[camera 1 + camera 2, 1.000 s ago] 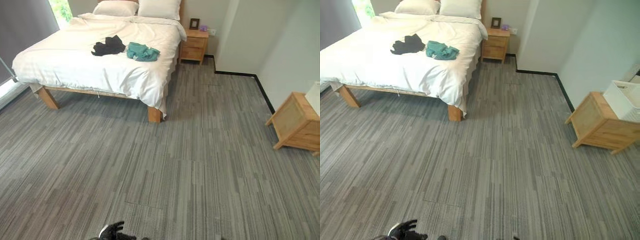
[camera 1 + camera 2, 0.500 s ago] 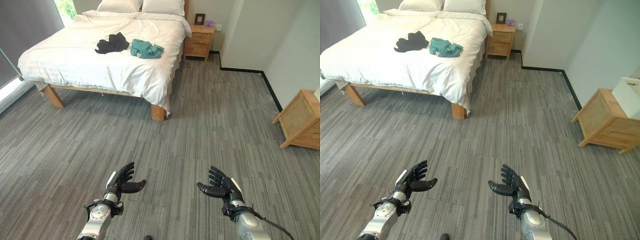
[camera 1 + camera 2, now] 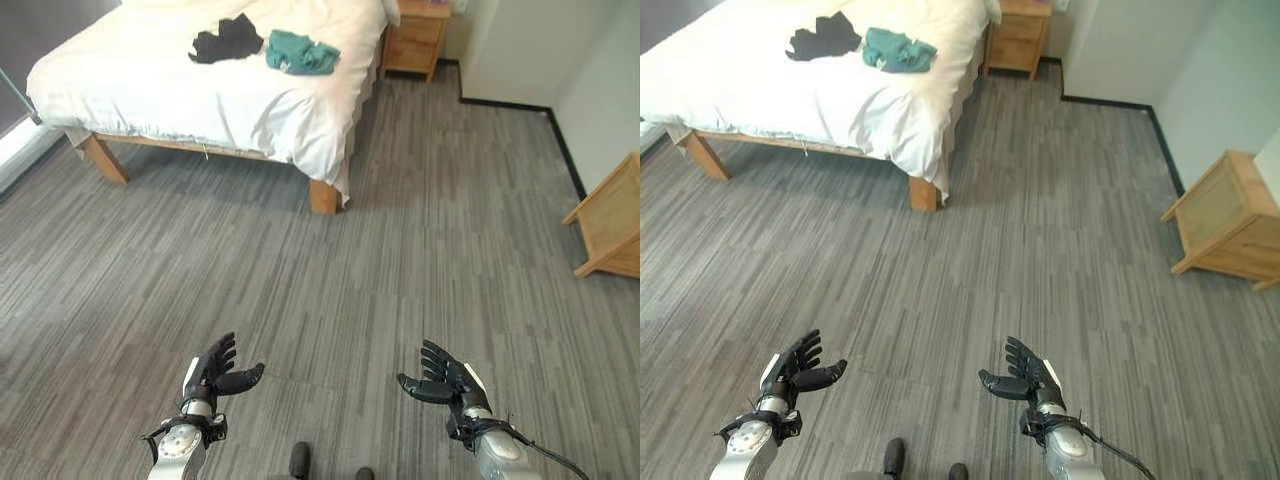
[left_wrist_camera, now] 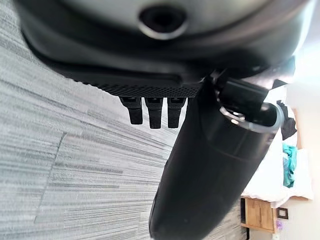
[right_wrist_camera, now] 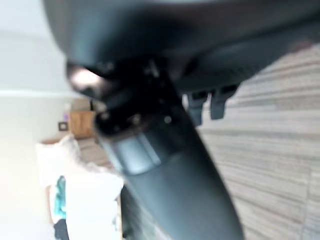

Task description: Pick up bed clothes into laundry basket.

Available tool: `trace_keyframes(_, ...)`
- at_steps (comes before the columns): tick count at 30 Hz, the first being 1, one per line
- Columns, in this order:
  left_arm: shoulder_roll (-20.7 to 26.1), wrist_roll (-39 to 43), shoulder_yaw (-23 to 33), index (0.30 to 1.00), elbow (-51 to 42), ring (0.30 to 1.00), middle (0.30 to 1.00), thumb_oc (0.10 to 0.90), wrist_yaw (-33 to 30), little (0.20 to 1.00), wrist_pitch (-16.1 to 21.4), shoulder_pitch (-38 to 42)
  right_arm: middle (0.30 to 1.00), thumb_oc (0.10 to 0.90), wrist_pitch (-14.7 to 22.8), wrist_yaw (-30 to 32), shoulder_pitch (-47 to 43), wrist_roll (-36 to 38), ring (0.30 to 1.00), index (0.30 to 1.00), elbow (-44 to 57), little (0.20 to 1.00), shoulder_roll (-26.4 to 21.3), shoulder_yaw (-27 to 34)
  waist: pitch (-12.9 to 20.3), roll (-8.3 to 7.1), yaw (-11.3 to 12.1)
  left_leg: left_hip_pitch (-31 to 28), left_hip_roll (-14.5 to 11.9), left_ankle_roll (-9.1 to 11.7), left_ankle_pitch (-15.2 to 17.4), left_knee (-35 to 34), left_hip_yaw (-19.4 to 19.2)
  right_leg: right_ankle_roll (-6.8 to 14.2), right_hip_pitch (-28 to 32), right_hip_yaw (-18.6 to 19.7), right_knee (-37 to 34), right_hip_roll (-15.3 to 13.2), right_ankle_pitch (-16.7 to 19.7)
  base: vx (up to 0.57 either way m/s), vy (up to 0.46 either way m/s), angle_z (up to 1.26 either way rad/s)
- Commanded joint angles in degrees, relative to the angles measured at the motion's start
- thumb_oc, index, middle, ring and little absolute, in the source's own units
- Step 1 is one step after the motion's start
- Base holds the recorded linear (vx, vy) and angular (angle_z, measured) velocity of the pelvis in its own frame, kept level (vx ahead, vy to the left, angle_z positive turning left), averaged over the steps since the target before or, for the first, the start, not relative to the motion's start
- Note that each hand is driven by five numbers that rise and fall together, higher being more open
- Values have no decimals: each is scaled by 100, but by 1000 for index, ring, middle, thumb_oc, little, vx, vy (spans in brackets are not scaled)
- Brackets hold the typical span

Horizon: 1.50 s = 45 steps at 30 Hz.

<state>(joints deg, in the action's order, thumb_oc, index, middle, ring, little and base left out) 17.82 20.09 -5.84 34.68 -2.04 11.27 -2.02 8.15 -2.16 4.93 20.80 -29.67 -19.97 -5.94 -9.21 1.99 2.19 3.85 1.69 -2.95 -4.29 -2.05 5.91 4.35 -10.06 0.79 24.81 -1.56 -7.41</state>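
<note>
A black garment (image 3: pixel 228 41) and a teal garment (image 3: pixel 300 52) lie side by side on the white bed (image 3: pixel 150 90) at the far left of the room. My left hand (image 3: pixel 213 372) hovers high over the grey floor, far from the bed, fingers spread and holding nothing. My right hand (image 3: pixel 445 374) is level with it, open and bare as well. The left wrist view catches the bed with the teal garment (image 4: pixel 289 165) in the distance past the thumb.
A wooden nightstand (image 3: pixel 418 40) stands beside the bed's head. A low wooden cabinet (image 3: pixel 612 218) sits by the right wall. Wide grey carpeted floor (image 3: pixel 400 260) stretches between my hands and the bed.
The camera has tilted down and moved nearer the bed. Both hands, raised into view half a second ago, now sit higher, still open.
</note>
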Motion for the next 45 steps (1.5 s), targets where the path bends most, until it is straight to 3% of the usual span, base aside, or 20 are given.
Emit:
trace_keyframes(1, 429, -151, -10, 900, -916, 900, 900, 800, -31, 900, 324, 354, 900, 800, 411, 10, -116, 32, 900, 900, 853, 900, 77, 91, 84, -310, 46, -108, 183, 17, 1080, 767, 413, 360, -836, 633, 652, -508, 1431, 194, -18, 68)
trace_keyframes(4, 437, -180, -129, 900, -1057, 900, 900, 800, 59, 900, 310, 380, 900, 800, 397, -33, -117, 18, 900, 900, 839, 900, 79, 53, 76, -330, 4, -211, 107, 64, 1163, 732, 577, 357, -962, 573, 388, -448, 1150, 283, -70, 52)
trace_keyframes(5, 412, -165, -293, 900, -1078, 900, 900, 800, 181, 900, 327, 366, 900, 800, 389, -58, -48, 62, 900, 900, 782, 900, 76, 65, 169, -379, -119, -546, -29, 165, 1253, 498, 691, 474, -965, 504, -528, -216, 862, 515, -150, 30)
trace_keyframes(6, 373, -170, -394, 900, -1025, 900, 900, 800, 217, 900, 351, 394, 900, 800, 424, -68, 1, 162, 900, 900, 711, 900, 88, 78, 250, -443, -238, -778, -57, 199, 1295, 385, 806, 593, -1013, 471, -1501, -98, 1023, 626, -175, 28)
trace_keyframes(9, 318, -263, -607, 900, -1041, 900, 900, 800, 325, 900, 334, 429, 900, 800, 407, -165, 267, 360, 900, 900, 757, 900, 93, 143, 358, -453, -520, -1123, -151, 281, 1273, 181, 1001, 817, -1146, 561, -2554, 134, 1493, 467, -115, 41)
trace_keyframes(13, 206, -277, -933, 900, -1143, 900, 900, 800, 470, 900, 298, 521, 900, 800, 349, -196, 475, 388, 900, 900, 963, 900, 16, 266, 543, -417, -794, -1501, -466, 573, 1124, 153, 1072, 800, -1119, 491, -2403, 89, 1686, 427, -174, 83)
trace_keyframes(17, 40, -202, -1102, 900, -891, 900, 900, 800, 456, 900, 282, 767, 900, 800, 406, -77, 476, 510, 900, 900, 952, 900, -112, 369, 707, -240, -1009, -1193, -1127, 1256, -480, 1171, 510, 562, -980, 111, -2052, 73, 1438, 346, -161, 21)
trace_keyframes(19, 40, -202, -1102, 900, -891, 900, 900, 800, 456, 900, 282, 767, 900, 800, 406, -77, 476, 510, 900, 900, 952, 900, -112, 368, 711, -242, -1012, -1186, -1124, 1256, -482, 1172, 514, 563, -984, 110, -2052, 69, 1439, 225, -189, 31)
trace_keyframes(20, 35, -102, -1387, 900, -877, 900, 900, 800, 557, 900, 280, 1128, 900, 800, 549, 5, 341, 703, 900, 900, 1077, 900, -254, 378, 561, -536, -972, -278, -1338, 809, -881, 2243, -74, 246, -612, 298, -1980, 52, 1162, 451, -381, 22)
trace_keyframes(24, -76, 111, -1776, 900, -979, 900, 900, 800, 729, 900, 308, 1416, 900, 800, 612, 92, 62, 787, 900, 900, 1246, 900, -412, 508, 462, -589, -706, 380, -867, 736, -110, 1340, -182, 199, -147, 395, -1950, -8, 814, 425, -230, 23)
trace_keyframes(26, -76, 111, -1776, 900, -979, 900, 900, 800, 729, 900, 308, 1416, 900, 800, 612, 92, 62, 787, 900, 900, 1246, 900, -412, 508, 463, -590, -707, 380, -866, 735, -112, 1338, -182, 200, -148, 394, -1950, -9, 814, 269, -106, 20)
trace_keyframes(27, -173, 512, -2049, 900, -1124, 900, 900, 800, 890, 900, 292, 1523, 900, 800, 635, 118, 47, 757, 900, 900, 1263, 900, -432, 464, 442, -481, -554, 693, -239, 693, 110, 550, -23, 149, 90, 506, -1926, 166, 669, 514, -199, 17)
trace_keyframes(31, -250, 741, -2158, 900, -1351, 900, 900, 800, 1035, 900, 260, 1579, 900, 800, 655, 130, 135, 651, 900, 900, 1166, 900, -309, 353, 502, -272, -301, 1201, 495, 554, -386, -295, 87, 62, 727, 822, -2092, 628, 478, 522, -159, 19)
trace_keyframes(35, -187, 799, -2060, 900, -1568, 900, 900, 800, 1094, 900, 219, 1445, 900, 800, 562, -19, 218, 652, 900, 900, 1148, 900, -178, 240, 584, -273, -127, 1148, 491, 526, -550, -213, -87, 46, 1346, 1198, -2274, 619, 102, 633, 35, -48)
trace_keyframes(38, -32, 611, -2007, 900, -1675, 900, 900, 800, 1078, 900, 222, 1322, 900, 800, 468, -175, 248, 676, 900, 900, 1178, 900, -72, 164, 721, -387, -80, 980, 428, 412, -417, -168, -148, 189, 1476, 1193, -2029, 257, -142, 510, 106, -33)
trace_keyframes(40, 14, 540, -1971, 900, -1683, 900, 900, 800, 1055, 900, 212, 1278, 900, 800, 448, -191, 215, 628, 900, 900, 1169, 900, -64, 131, 744, -452, -55, 921, 442, 343, -298, -105, -188, 308, 1406, 1176, -1711, 104, -66, 295, 52, -6)
trace_keyframes(41, 87, 501, -1866, 900, -1692, 900, 900, 800, 985, 900, 175, 1168, 900, 800, 403, -239, 119, 634, 900, 900, 1311, 900, -41, 69, 660, -570, -66, 740, 463, 217, -80, -19, -256, 548, 1074, 1170, -514, -57, 739, 351, 49, 7)
trace_keyframes(43, 172, 587, -1760, 900, -1706, 900, 900, 800, 944, 900, 139, 1052, 900, 800, 394, -295, 42, 668, 900, 900, 1438, 900, -28, 15, 523, -551, -73, 496, 340, 111, 89, -15, -243, 554, 537, 1041, 445, -8, 1398, 352, 59, -15)
trace_keyframes(44, 172, 587, -1760, 900, -1706, 900, 900, 800, 944, 900, 139, 1052, 900, 800, 394, -295, 41, 668, 900, 900, 1438, 900, -28, 15, 523, -552, -72, 496, 341, 111, 89, -15, -244, 555, 536, 1042, 448, -8, 1397, 424, 114, -5)
trace_keyframes(45, 329, 553, -1625, 900, -1756, 900, 900, 800, 912, 900, 111, 923, 900, 800, 403, -243, -70, 685, 900, 900, 1462, 900, 43, 10, 425, -451, -40, 239, 126, 77, 246, -29, -247, 359, 29, 515, 848, -283, 1376, 438, 106, 3)
